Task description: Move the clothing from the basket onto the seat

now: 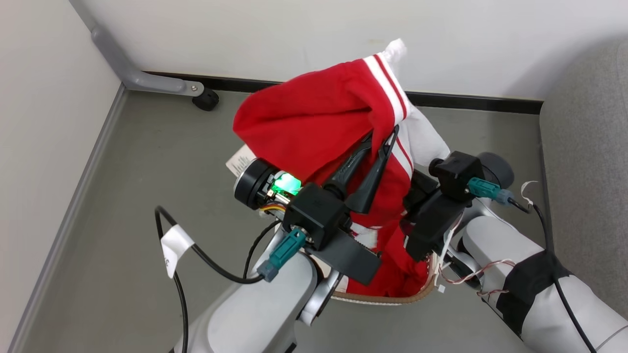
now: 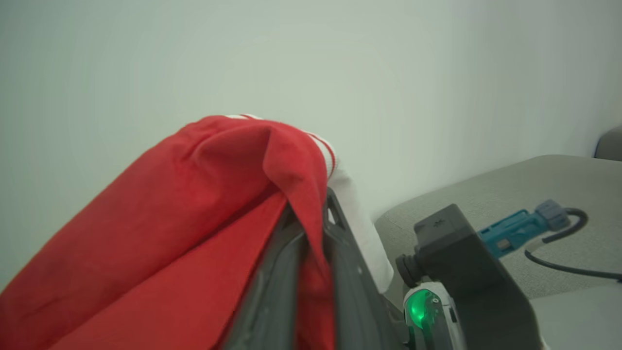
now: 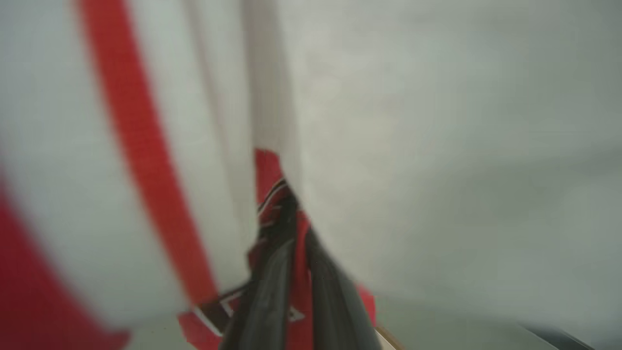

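Head view: the red clothing (image 1: 304,122) is pinched between the nearly closed fingers of the left tool (image 1: 383,137) and is held raised over the basket (image 1: 392,296), into which its lower part hangs. Further right, the right tool (image 3: 291,228) is seen in the right wrist view clamped on a red fold of it. The grey seat (image 1: 584,122) is seen at the far right, apart from the clothing.

1. Shells: left forearm (image 1: 260,309) and right forearm (image 1: 490,240), pale grey, rounded.
2. left gripper (image 1: 382,135): two long black fingers (image 1: 375,171); black boxy camera (image 1: 316,213) behind.
3. Teal plugs (image 1: 289,245) at both wrists; black cable (image 1: 206,260) with white tag (image 1: 175,243).
4. Green lamp (image 1: 287,184) lit.
5. On right forearm: black wrap (image 1: 530,284), red-white wires (image 1: 471,274).
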Robot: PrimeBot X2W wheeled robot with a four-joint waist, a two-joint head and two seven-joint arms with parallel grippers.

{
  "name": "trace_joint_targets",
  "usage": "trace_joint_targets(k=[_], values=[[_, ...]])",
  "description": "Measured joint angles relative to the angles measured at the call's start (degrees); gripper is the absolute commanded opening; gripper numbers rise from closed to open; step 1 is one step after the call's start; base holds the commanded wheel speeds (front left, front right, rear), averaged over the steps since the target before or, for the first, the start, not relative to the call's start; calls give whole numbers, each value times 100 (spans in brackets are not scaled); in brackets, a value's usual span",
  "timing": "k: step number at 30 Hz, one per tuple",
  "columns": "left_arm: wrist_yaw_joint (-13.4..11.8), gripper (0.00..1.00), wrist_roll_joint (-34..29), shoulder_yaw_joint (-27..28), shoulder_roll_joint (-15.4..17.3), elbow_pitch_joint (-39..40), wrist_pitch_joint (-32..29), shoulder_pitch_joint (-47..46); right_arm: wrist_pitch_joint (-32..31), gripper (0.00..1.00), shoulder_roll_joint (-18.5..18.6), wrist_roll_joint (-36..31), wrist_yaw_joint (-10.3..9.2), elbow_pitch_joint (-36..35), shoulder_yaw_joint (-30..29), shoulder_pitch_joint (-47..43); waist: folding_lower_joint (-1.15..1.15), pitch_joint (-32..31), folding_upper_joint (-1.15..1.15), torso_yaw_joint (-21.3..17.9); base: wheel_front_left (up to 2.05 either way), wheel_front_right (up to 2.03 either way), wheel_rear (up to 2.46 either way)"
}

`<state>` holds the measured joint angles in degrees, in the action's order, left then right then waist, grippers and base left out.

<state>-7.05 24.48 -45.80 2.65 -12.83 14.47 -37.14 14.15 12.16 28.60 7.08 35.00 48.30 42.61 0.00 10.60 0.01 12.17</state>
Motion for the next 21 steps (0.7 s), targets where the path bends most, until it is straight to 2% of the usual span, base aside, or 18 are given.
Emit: trace_joint_targets(k=[13,15,16,21], values=[[-2,2,13,356,-7,-320,0,13,9,0,171,400,0,69,-87,1,0,10,0,-263,0,0,0],[-2,86,11,394,-10,-354,0,33,9,0,199,461,0,64,-86,1,0,8,0,-313,0,0,0],[-2,100,5,415,-11,-374,1,42,9,0,210,476,0,57,-85,1,0,6,0,-335,0,0,0],[-2,100,5,443,-16,-490,1,94,9,0,259,565,0,-84,-154,-9,0,-4,0,-399,0,0,0]])
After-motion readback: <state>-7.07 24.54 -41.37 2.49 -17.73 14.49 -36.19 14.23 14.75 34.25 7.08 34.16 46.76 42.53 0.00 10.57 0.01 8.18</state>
